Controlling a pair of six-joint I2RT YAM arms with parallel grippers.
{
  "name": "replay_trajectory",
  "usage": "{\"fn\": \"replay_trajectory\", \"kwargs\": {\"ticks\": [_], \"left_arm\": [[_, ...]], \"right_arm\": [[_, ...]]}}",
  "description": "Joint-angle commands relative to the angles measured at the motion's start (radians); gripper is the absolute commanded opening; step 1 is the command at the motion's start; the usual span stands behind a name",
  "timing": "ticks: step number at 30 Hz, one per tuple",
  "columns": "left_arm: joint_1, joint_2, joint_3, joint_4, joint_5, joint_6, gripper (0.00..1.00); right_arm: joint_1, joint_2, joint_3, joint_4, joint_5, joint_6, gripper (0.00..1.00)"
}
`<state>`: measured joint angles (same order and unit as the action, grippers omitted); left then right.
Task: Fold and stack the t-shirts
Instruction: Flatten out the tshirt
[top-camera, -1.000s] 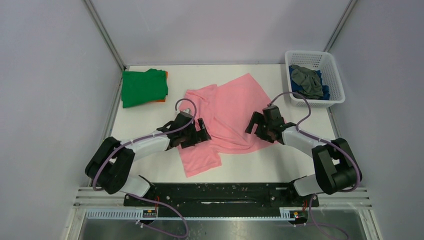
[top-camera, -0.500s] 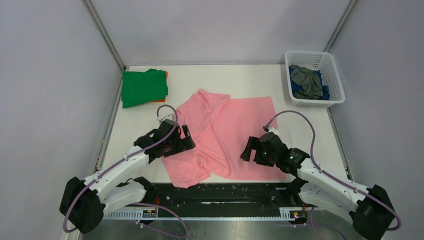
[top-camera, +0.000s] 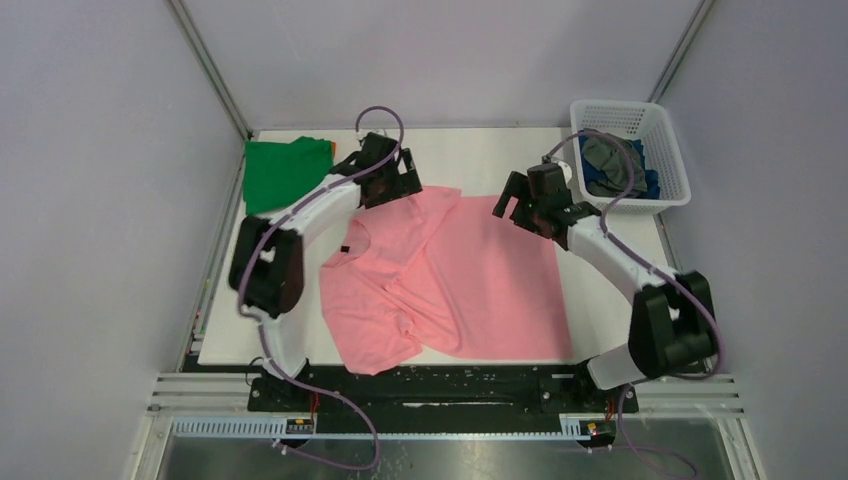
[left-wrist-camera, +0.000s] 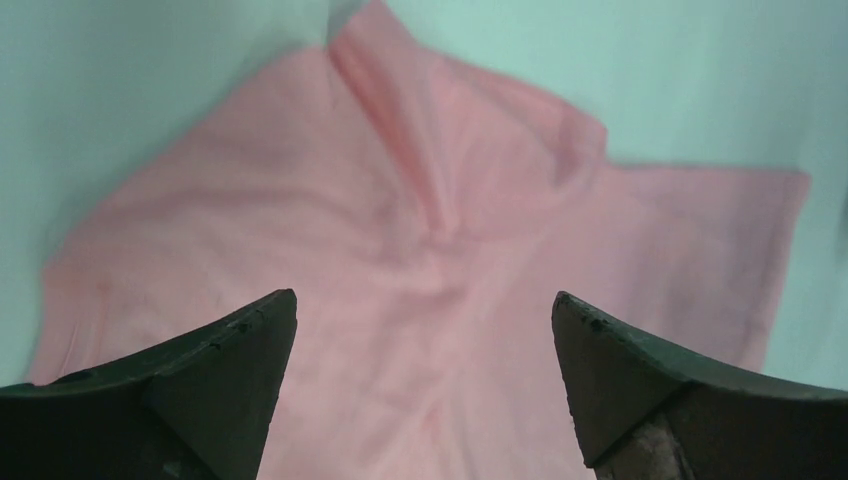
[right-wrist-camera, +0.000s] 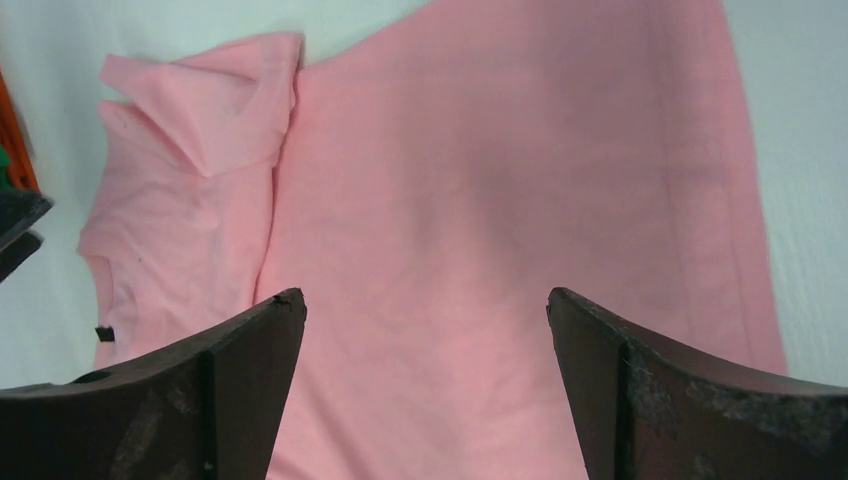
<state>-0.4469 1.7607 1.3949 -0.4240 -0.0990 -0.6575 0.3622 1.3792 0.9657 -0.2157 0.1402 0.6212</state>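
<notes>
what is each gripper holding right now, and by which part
Nothing. The left gripper and the right gripper both stand open over the spread pink t-shirt, with no cloth between their fingers.

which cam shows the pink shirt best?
Top external: the whole pink shirt is in frame with a clear outline. Left wrist gives only a blurred, creased part of it. Right wrist shows the body and a folded sleeve, cropped at the bottom edge.

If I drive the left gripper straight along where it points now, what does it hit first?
The left gripper, open, aims at the soft pink cloth t-shirt; it would likely meet its rumpled middle first. How far off is unclear.
</notes>
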Motion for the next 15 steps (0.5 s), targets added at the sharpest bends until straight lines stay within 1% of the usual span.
{"fn": "replay_trajectory", "kwargs": {"ticks": [1, 2, 4, 8, 12, 15], "left_arm": [[0.060, 0.261, 0.262, -0.019, 0.129, 0.051, 0.99], [0.076, 0.324, 0.323, -0.025, 0.172, 0.047, 0.99], [0.108, 0.421, 0.408, -0.029, 0.228, 0.026, 0.99], [0.137, 0.530, 0.496, -0.014, 0.258, -0.006, 0.99], [0.150, 0.592, 0.537, -0.056, 0.198, -0.005, 0.99], [0.166, 0.623, 0.565, -0.129, 0.139, 0.003, 0.99]], "right_arm": [[-0.059, 0.252, 0.216, 0.032, -0.188, -0.024, 0.99], [-0.074, 0.334, 0.270, 0.013, -0.256, -0.012, 1.00], [-0.096, 0.441, 0.364, -0.009, -0.335, 0.006, 0.99], [-0.119, 0.603, 0.499, -0.055, -0.382, 0.014, 1.00], [-0.134, 0.681, 0.531, -0.068, -0.414, 0.032, 0.99], [-0.147, 0.699, 0.527, -0.083, -0.389, 0.031, 0.99]]}}
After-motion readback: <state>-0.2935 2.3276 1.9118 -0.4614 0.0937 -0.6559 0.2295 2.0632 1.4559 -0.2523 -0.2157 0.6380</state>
